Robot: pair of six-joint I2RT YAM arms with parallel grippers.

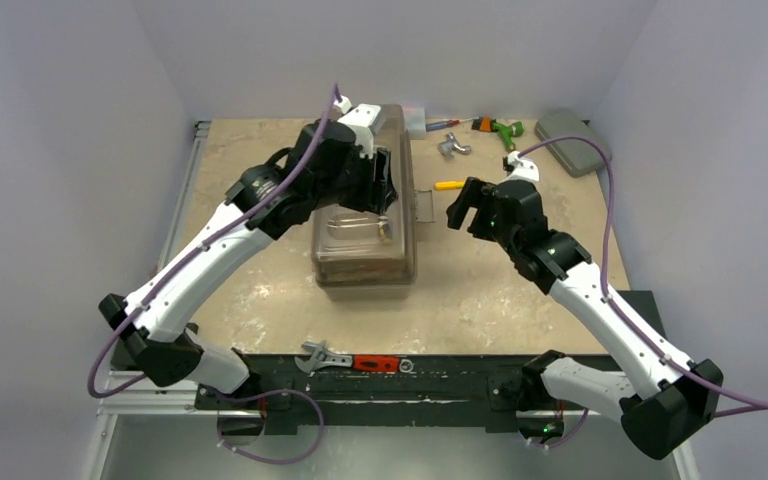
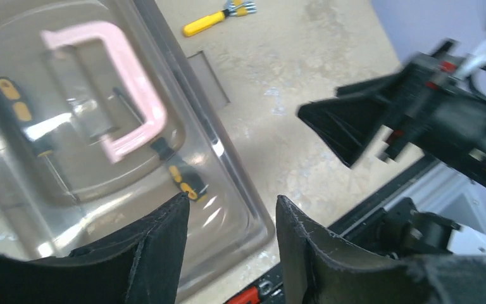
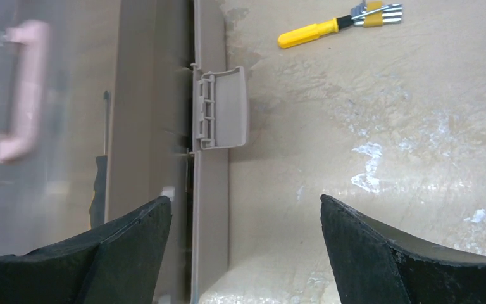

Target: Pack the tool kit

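Toolbox [image 1: 365,255] is sat mid-table, long axis running near-to-far, clear lid down. Pale pink handle [image 2: 123,82] is seen lying flat in the lid recess. Black-and-yellow screwdriver handles [image 2: 11,100] can be made out through the lid.

Latch [image 3: 223,107] on the box's right wall is flipped out sideways over the table [image 1: 480,300].

Left gripper [image 1: 385,185] is held over the far half of the lid, towards its right edge. Its jaws are parted with nothing between them. In the wrist view the lid's corner, bare table and the red wrench handle are framed in the gap.

Right gripper [image 1: 460,208] is positioned just right of the box, level with the latch. Its jaws are spread wide and nothing is held. In the wrist view one finger [image 3: 120,247] is seen over the box's right rim and the other over the table. Contact with the box can't be confirmed.

Loose items outside the box:
- Yellow-handled tool [image 1: 447,185] is on the table just far of the right gripper.
- Red-handled wrench [image 1: 345,361] is at the near edge, between the arm bases.
- Green-and-orange tool [image 1: 500,129] and a grey metal piece [image 1: 452,147] are at the far edge, right of the box.

A small clear box [image 1: 415,120] is touching or just beside the toolbox's far right corner. Grey-green case [image 1: 572,140] is in the far right corner.
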